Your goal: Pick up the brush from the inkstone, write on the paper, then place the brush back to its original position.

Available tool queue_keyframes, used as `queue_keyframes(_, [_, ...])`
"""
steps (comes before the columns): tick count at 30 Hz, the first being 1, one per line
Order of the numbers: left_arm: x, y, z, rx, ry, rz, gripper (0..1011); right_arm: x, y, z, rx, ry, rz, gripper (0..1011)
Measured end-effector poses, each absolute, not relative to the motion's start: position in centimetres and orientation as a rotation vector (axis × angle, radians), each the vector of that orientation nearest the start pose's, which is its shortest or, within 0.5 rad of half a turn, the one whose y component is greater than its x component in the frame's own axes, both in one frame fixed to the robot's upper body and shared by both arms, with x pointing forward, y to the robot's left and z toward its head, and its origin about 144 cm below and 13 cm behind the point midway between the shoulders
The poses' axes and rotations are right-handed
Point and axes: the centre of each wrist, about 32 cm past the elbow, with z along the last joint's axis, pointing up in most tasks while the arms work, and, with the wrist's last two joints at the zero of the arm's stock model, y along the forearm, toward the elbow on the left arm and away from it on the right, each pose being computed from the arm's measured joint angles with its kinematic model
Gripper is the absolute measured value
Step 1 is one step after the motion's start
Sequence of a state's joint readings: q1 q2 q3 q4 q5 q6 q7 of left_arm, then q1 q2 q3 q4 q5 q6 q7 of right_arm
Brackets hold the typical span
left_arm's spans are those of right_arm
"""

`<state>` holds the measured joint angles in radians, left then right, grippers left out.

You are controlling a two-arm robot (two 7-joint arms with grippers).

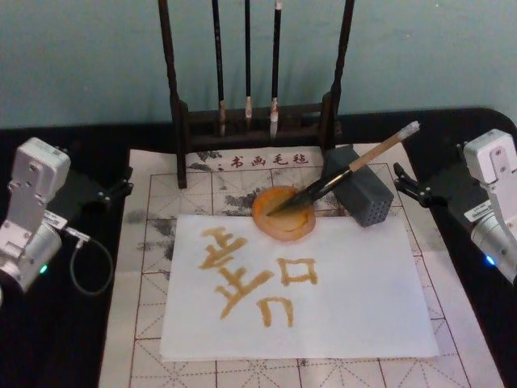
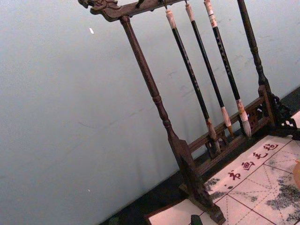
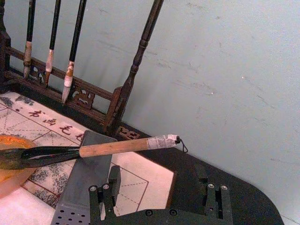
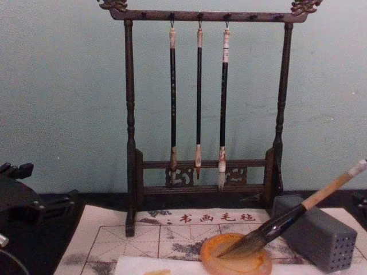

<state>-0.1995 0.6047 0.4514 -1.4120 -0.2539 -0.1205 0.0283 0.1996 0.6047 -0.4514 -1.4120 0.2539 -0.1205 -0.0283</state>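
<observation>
The brush (image 1: 347, 171) lies slanted with nothing holding it. Its dark tip rests inside the round orange dish (image 1: 291, 228), and the black lower part of the handle leans on the top edge of the grey block (image 1: 367, 202), which stands just beside the dish on the robot's right. The taped pale end of the handle points up and away, toward the right back corner.

The dish sits on the far edge of the white paper (image 1: 347, 299). The paper carries several golden-brown written strokes (image 1: 242, 275) on its left half. It lies on a pale mat with a printed grid (image 1: 153, 323), on the black table (image 1: 73, 339).

Behind the mat stands a dark wooden rack (image 4: 131, 143) with three thin brushes (image 4: 199, 91) hanging from its top bar.

Both arms are out at the sides, well apart from the brush. The left gripper (image 1: 127, 182) hangs over the left edge of the mat and its fingers look spread, with nothing between them. The right gripper (image 1: 400, 181) is near the right edge of the mat, beside the grey block — in the right wrist view its fingers (image 3: 114, 180) stand apart and grasp nothing.
</observation>
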Motion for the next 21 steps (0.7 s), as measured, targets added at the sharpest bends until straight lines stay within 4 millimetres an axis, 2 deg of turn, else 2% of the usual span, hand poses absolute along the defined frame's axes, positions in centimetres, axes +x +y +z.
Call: queue_keyframes(21, [48.86,30.97,113.97,0.305,-0.285,1.248,1001,48.86,-30.97,113.98,-0.305,-0.285,-1.248,1003])
